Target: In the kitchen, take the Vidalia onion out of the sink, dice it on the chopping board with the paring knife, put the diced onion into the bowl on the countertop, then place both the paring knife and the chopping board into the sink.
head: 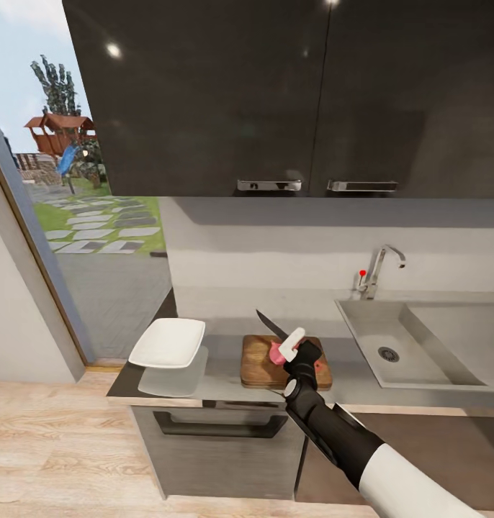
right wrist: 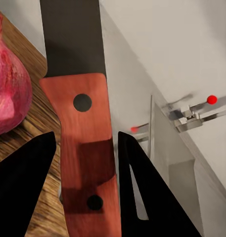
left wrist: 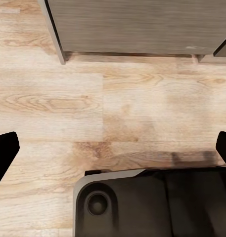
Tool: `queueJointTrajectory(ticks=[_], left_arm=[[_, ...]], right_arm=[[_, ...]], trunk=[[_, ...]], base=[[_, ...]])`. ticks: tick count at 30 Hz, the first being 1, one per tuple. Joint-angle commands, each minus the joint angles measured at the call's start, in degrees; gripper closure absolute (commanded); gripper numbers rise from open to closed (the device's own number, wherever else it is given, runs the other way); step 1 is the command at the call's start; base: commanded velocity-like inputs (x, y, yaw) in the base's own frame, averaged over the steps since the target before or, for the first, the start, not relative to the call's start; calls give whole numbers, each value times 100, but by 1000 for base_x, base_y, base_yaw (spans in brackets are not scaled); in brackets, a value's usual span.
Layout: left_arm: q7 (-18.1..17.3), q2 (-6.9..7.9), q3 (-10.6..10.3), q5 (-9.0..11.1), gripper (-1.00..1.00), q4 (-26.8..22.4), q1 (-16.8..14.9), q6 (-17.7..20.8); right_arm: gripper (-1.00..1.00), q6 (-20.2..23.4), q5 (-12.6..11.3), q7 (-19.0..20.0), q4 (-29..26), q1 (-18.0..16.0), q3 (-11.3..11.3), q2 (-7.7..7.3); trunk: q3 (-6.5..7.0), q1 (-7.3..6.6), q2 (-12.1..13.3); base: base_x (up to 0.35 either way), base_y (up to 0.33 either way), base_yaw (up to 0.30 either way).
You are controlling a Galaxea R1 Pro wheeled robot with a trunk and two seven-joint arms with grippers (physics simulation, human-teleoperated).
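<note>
The brown chopping board (head: 263,368) lies on the grey countertop (head: 225,378), and the pinkish-red Vidalia onion (head: 276,351) sits whole on it. My right gripper (head: 299,350) is shut on the paring knife's red handle (right wrist: 85,148). Its dark blade (head: 270,324) points up and away, just above and beside the onion (right wrist: 9,94). The board's grain (right wrist: 38,118) shows under the onion. The white bowl (head: 168,342) stands on the counter left of the board. To the right of the board is the sink (head: 420,345). My left gripper (left wrist: 113,148) hangs open over the wooden floor.
A chrome tap (head: 380,267) with a red knob (head: 362,273) stands behind the sink. Dark wall cabinets (head: 276,93) hang above the counter. A glass door (head: 74,216) is at the left. My base (left wrist: 142,202) sits below the left gripper.
</note>
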Motion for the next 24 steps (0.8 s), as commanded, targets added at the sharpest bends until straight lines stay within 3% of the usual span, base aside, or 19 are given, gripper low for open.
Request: queueJointTrajectory(ticks=[1, 4, 11, 18, 24], left_arm=[[-15, 5, -20, 40, -100, -7, 0, -5], [-15, 4, -20, 40, -100, -7, 0, -5], [-15, 55, -27, 22, -100, -39, 23, -15], [-15, 55, -29, 26, -100, -9, 10, -14], [-15, 54, -32, 23, -100, 1, 9, -14]], right_arm=[[100, 38, 12, -19, -4, -8, 23, -5], [100, 38, 12, -19, -3, -7, 23, -6], [100, -101, -116, -26, -230, -26, -201, 206], [100, -215, -87, 5, -455, -26, -425, 197], [100, -186, 119, 6, -648, -26, -617, 200]], trunk=[[-12, 4, -12], [-12, 4, -12], [-12, 4, -12], [-12, 4, -12], [-12, 4, -12]], base=[[0, 0, 0], [0, 0, 0], [0, 0, 0], [0, -34, 0], [0, -213, 0]])
